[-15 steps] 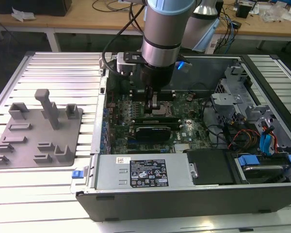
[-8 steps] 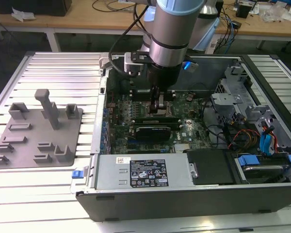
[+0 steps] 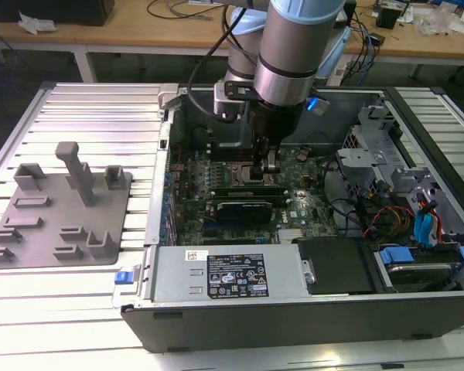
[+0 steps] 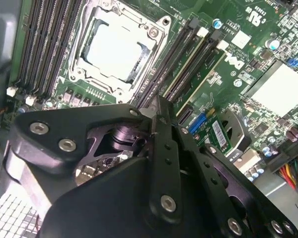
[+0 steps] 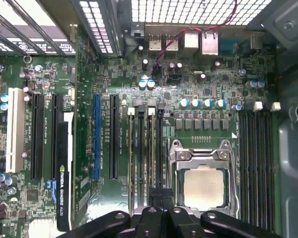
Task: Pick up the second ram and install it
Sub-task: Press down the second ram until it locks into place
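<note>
Slatted metal table [image 3: 85, 116], carrying all items. Open computer case [image 3: 294, 321], lying on its side, at the middle and the exterior view's right of the table. Robot arm [image 3: 294, 46], grey and pale blue, reaching down into the case from above. Grey fixture plate [image 3: 62, 209] with upright blocks, on the table close beside the case, toward the exterior view's left. Power supply box [image 3: 232, 274], grey with a label, along the near wall of the case. Green motherboard [image 5: 208, 89], covering the case floor. Black card [image 3: 243, 210], seated in a slot between the power supply box and the gripper. CPU socket [image 5: 203, 186], metal frame around a bare silver chip, flanked by a bank of memory slots on each side. Gripper [image 4: 156, 111], black, hanging low over the board just beside the socket, above the near end of one slot bank; its fingers [image 4: 165, 148] are drawn together with nothing visible between them. Second ram [image 5: 151, 148], a thin green strip, standing on edge in the slot second from the socket, in line with the gripper tip; whether the tip touches it cannot be told. Another green strip [image 5: 130, 148] stands in the outermost slot of the same bank.
</note>
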### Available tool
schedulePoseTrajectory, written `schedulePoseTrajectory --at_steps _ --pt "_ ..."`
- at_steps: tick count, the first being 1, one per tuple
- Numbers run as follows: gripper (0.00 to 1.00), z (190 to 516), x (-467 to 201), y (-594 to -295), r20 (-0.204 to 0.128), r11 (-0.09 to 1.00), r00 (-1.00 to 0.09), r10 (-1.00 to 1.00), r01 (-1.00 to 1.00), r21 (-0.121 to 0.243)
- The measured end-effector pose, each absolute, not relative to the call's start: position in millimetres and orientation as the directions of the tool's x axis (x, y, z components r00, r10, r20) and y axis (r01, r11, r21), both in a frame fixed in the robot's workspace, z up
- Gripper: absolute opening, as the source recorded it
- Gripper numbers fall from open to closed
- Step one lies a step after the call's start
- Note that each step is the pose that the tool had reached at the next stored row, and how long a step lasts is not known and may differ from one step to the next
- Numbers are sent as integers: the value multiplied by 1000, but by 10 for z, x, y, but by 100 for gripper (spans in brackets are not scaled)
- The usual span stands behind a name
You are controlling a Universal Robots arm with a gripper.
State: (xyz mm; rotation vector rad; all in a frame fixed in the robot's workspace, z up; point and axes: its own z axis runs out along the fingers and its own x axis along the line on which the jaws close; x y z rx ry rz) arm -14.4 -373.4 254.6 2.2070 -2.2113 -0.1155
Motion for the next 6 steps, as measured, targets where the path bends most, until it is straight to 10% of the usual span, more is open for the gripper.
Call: schedulePoseTrajectory --at_steps 6 --pt "8 2552 -144 -3734 -41 1 -3 -999 -998 63"
